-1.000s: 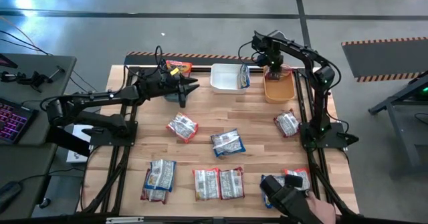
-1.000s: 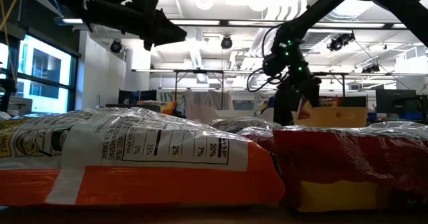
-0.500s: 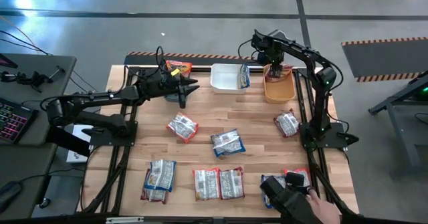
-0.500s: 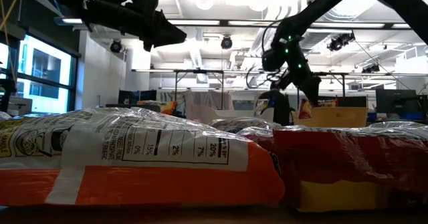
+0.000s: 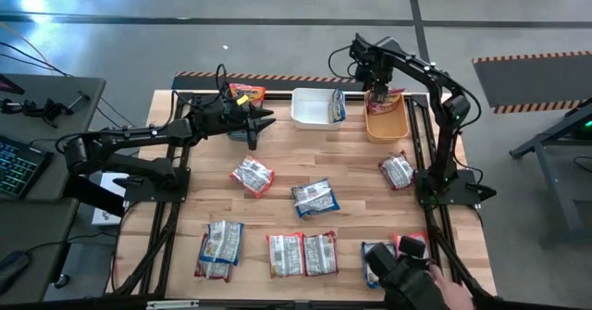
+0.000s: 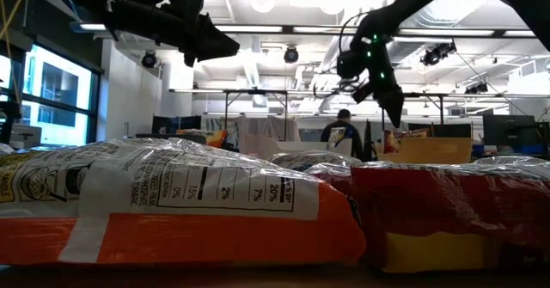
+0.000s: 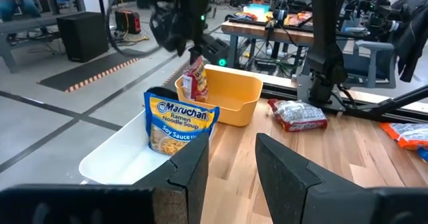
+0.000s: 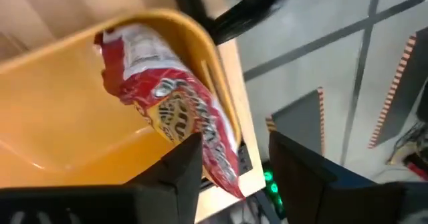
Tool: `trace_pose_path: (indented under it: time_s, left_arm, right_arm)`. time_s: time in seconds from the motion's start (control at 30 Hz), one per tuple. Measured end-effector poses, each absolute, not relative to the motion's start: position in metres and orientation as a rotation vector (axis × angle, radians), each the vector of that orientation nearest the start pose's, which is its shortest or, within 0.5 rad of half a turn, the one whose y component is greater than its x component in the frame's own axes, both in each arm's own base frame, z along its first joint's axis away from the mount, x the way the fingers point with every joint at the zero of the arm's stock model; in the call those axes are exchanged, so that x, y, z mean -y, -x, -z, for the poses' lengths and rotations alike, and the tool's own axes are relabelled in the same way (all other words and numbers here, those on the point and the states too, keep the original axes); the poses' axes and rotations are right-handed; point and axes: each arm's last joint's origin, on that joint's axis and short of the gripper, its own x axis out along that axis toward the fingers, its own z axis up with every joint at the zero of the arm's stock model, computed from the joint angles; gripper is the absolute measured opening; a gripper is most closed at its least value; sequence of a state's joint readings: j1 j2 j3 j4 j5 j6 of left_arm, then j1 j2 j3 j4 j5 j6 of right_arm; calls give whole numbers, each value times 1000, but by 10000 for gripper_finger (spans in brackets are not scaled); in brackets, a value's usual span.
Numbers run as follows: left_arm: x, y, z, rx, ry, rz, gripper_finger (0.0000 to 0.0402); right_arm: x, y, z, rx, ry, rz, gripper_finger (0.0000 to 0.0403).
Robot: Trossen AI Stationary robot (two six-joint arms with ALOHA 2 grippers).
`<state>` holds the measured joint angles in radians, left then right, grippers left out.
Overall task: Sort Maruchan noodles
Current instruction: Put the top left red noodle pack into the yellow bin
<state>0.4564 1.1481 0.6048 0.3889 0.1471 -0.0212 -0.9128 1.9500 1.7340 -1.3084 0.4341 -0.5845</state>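
Since a second ago the right gripper (image 5: 376, 86) has lifted clear of the orange bin (image 5: 388, 125) at the far right, leaving a red packet (image 8: 180, 127) propped against the bin's far wall. Its fingers stand apart and hold nothing. The left gripper (image 5: 262, 119) hovers at far left, fingers parted, empty. Judgement: retract straight up so the leaning packet is not dragged out, then go for the packet (image 5: 397, 171) lying nearest on the right side of the table.

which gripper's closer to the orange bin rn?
Right. The right gripper hangs just above the orange bin, over its far end. The left gripper hovers well off to the bin's left, beyond the white bin.
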Motion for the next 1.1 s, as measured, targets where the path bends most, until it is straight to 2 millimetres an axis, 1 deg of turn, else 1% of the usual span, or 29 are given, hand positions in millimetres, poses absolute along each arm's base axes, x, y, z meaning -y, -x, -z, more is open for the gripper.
trace_pose_path:
  time_s: [0.13, 0.2, 0.23, 0.3, 0.33, 0.37, 0.43, 0.5, 0.6, 0.7, 0.83, 0.93, 1.03, 1.1]
  left_arm:
    - [-105, -224, -254, -147, 62, -310, 115]
    - [-105, -224, -254, -148, 60, -310, 115]
    - [-105, -224, -254, -149, 56, -310, 115]
    - [-105, -224, -254, -150, 52, -309, 115]
    - [-105, -224, -254, -150, 52, -309, 115]
    - [-105, -224, -254, -151, 51, -309, 115]
    - [-105, -224, -254, -151, 52, -309, 115]
    - [-105, -224, -254, -152, 52, -309, 115]
    - [-105, -224, -253, -156, 52, -309, 115]
    - [-105, -224, -253, -164, 54, -309, 115]
    - [-105, -224, -251, -178, 59, -309, 115]
    - [-105, -224, -251, -183, 60, -309, 115]
    - [-105, -224, -250, -192, 62, -309, 115]
    - [-105, -223, -249, -205, 61, -309, 115]
  right_arm:
    - [297, -217, -295, -1655, -90, 598, 104]
    - [291, -215, -302, -1584, -165, 577, 73]
    - [288, -215, -302, -1557, -204, 561, 55]
    - [284, -211, -293, -1548, -277, 522, 20]
    - [281, -210, -286, -1561, -306, 502, 10]
    - [279, -208, -277, -1585, -331, 492, 7]
    - [275, -204, -259, -1637, -370, 486, 13]
    - [273, -202, -241, -1676, -372, 494, 13]
    - [272, -200, -220, -1661, -374, 517, 3]
    - [276, -200, -206, -1614, -375, 564, 3]
    - [280, -199, -197, -1561, -367, 615, 1]
    - [283, -199, -196, -1544, -359, 657, 1]
    - [282, -201, -204, -1501, -332, 691, 0]
    - [279, -202, -218, -1439, -295, 715, 0]
